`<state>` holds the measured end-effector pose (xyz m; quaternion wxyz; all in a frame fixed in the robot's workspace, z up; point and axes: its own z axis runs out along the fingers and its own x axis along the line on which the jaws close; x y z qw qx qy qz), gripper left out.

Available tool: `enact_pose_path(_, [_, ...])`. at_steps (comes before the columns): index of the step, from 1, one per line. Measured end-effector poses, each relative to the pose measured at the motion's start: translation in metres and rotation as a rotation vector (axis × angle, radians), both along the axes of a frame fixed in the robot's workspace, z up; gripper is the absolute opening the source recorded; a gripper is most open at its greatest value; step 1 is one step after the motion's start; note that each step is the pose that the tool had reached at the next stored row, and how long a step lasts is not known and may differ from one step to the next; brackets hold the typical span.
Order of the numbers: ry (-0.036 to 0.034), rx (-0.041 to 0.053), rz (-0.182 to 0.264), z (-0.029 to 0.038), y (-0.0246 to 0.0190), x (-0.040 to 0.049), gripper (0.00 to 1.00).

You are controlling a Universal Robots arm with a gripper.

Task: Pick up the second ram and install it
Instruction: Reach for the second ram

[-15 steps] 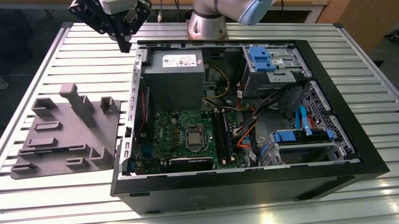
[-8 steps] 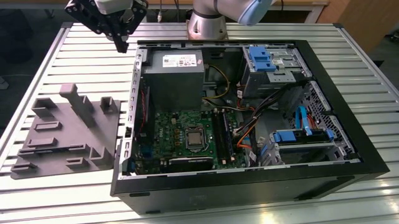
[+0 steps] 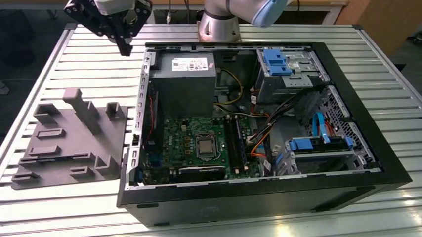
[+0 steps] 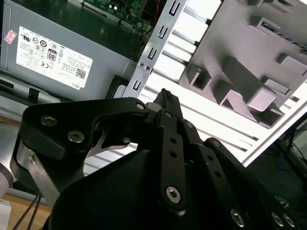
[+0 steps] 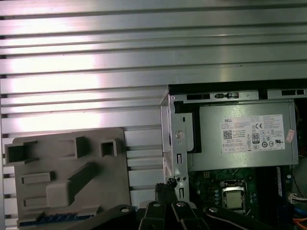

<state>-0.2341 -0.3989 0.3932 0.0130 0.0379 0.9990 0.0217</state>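
Our gripper [image 3: 125,49] hovers, fingers [image 4: 168,124] pinched together, empty. The second ram [image 5: 62,218] seems to lie in the grey holder [image 3: 72,145], well away from the fingers. We judge it light, stiff and fragile, best gripped by its long edges.

White printed label [image 5: 254,134] on the grey power supply [image 5: 208,143], first wrist view: I see rows of small print, round certification marks and a square code patch. Small pink sticker [image 5: 289,136] at the label's corner. I log no wording from either
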Motion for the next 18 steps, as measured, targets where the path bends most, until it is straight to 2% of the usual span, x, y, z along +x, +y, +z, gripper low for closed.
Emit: enact_pose_path(18, [0.0000,0.0000,0.000,-0.0001,0.0000,-0.0126,0.11])
